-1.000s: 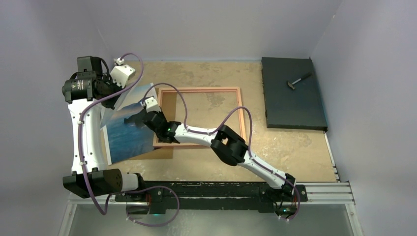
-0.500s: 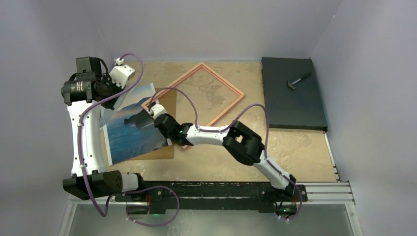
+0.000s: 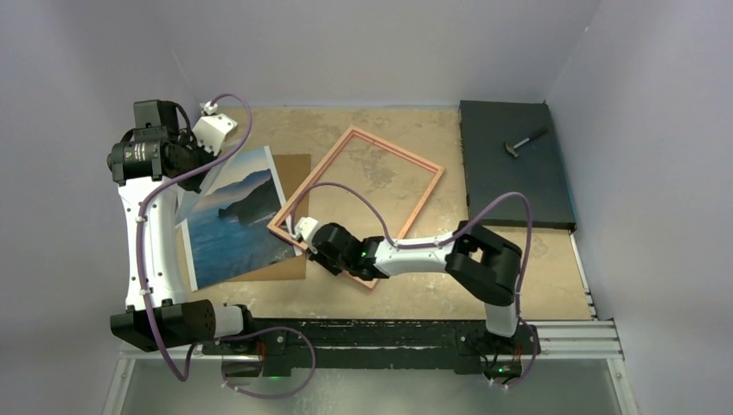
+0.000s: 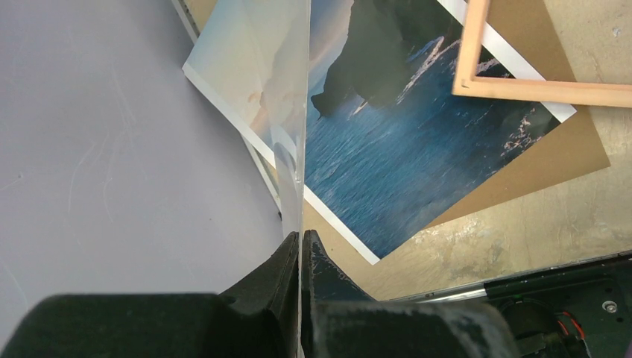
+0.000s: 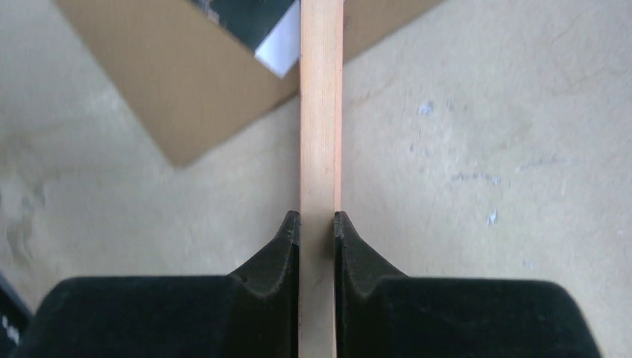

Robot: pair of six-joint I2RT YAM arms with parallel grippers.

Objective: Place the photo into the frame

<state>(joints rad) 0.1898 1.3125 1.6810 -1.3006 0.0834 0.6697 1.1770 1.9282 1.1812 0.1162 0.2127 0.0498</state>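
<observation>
Tan tabletop (image 5: 484, 149): frame (image 5: 320, 112) rim clamped inside right end effector (image 5: 317, 224).

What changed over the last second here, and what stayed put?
The right gripper, clamped on the rim of the frame, swung it counter-clockwise as seen from above, from square-on to skewed, while drawing back toward the near edge. One frame corner lies over the edge of the photo. Unchanged: the left gripper pinching a clear sheet, the brown backing board beneath, and the black board with the hammer.

Pale lavender walls (image 3: 389, 43) on three sides; mottled tan bench (image 3: 432, 125) center; dark slab (image 3: 510, 181) upper right; metal rail (image 3: 570, 335) along bottom.
</observation>
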